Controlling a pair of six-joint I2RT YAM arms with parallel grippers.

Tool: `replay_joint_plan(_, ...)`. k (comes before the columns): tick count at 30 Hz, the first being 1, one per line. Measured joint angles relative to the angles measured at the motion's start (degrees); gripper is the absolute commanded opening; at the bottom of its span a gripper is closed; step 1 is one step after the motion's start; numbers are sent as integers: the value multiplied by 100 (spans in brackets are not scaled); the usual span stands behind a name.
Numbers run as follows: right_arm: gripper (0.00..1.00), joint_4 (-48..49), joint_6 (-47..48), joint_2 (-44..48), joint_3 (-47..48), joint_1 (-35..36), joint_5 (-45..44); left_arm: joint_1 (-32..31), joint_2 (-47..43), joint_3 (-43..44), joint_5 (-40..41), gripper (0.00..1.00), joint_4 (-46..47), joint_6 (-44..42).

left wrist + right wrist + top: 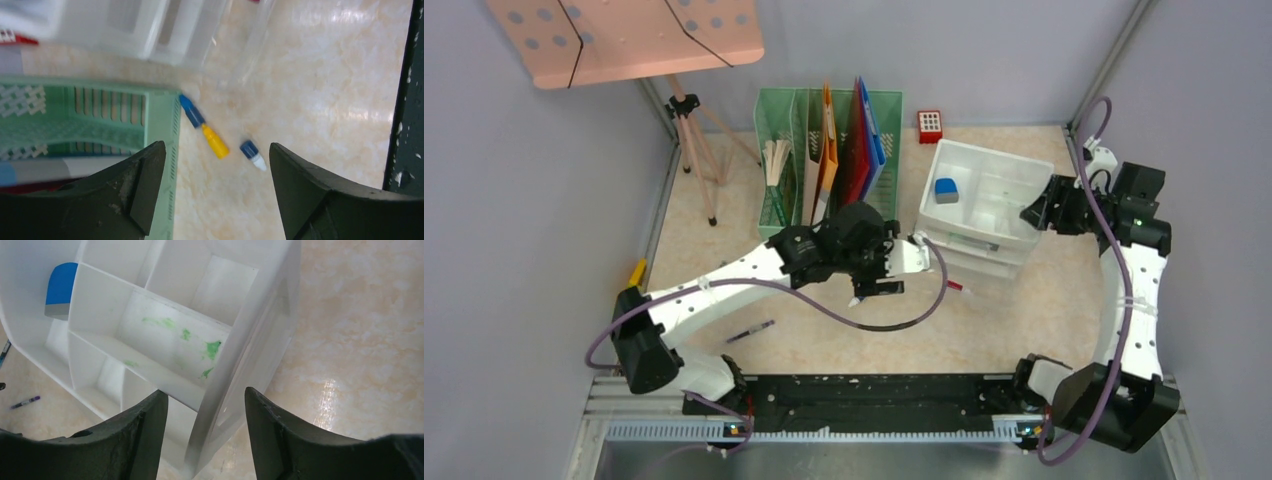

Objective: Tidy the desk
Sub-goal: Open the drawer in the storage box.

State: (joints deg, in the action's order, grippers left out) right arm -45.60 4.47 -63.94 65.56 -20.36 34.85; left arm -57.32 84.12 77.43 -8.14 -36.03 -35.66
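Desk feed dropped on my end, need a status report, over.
Left fingers open, empty, above blue-yellow marker. Right fingers astride white organizer wall, grip unclear. Desk untidy: purple pen loose. Green file rack close by left finger.

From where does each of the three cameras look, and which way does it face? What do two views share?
Top external: above and behind the bases, facing down on the beige marble-patterned desk; the left arm and right arm show.
Left wrist: faces down at the desk beside the green slotted plastic file rack; the left gripper's fingers show, apart.
Right wrist: facing the white plastic compartment organiser; the right gripper's fingers straddle its wall.
Shared: the blue block in the organiser also appears from above.
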Motion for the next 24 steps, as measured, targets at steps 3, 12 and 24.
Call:
replay_joint_plan(3, 61, 79, -31, 59, 52, 0, -9, 151, -435, -658, 264, 82, 26, 315)
replay_joint_plan(12, 65, 463, -223, 254, 227, 0, -20, 1447, -186, -1502, 284, 78, 275, 1408)
replay_joint_plan(24, 65, 750, -461, 343, 232, 0, -35, 1587, 938, -1738, 302, 67, 1606, 2424)
